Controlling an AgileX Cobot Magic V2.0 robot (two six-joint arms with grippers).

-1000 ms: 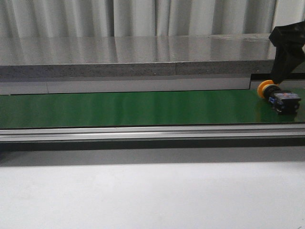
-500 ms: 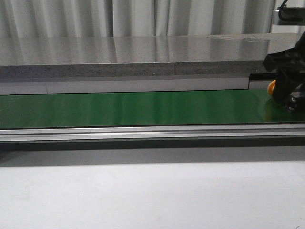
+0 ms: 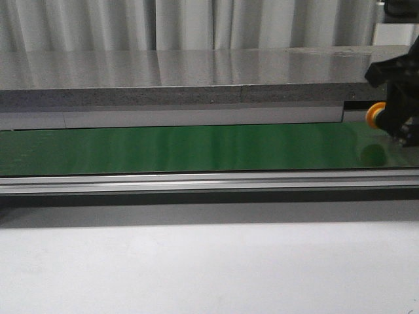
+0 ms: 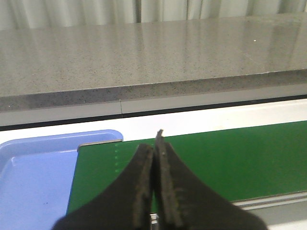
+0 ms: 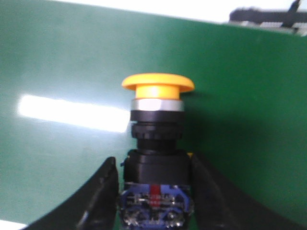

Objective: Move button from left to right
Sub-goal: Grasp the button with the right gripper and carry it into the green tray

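The button (image 5: 156,124) has a yellow-orange cap and a black body with a blue and red base. In the right wrist view my right gripper (image 5: 154,167) is shut on that body, one finger pressed to each side. In the front view the yellow cap of the button (image 3: 373,116) sticks out left of my right gripper (image 3: 400,127) at the far right. It hangs a little above the green belt (image 3: 196,147), with a dark shadow under it. My left gripper (image 4: 156,146) is shut on nothing, above the belt's left end.
A blue tray (image 4: 33,177) sits just past the left end of the green belt (image 4: 249,158). A grey stone ledge (image 3: 183,78) runs behind the belt and an aluminium rail (image 3: 196,182) along its front. A white tabletop (image 3: 196,268) lies nearest.
One second ago the button lay on the belt with the right gripper above it. The gripper came down around it, shut, and has raised it slightly off the belt.
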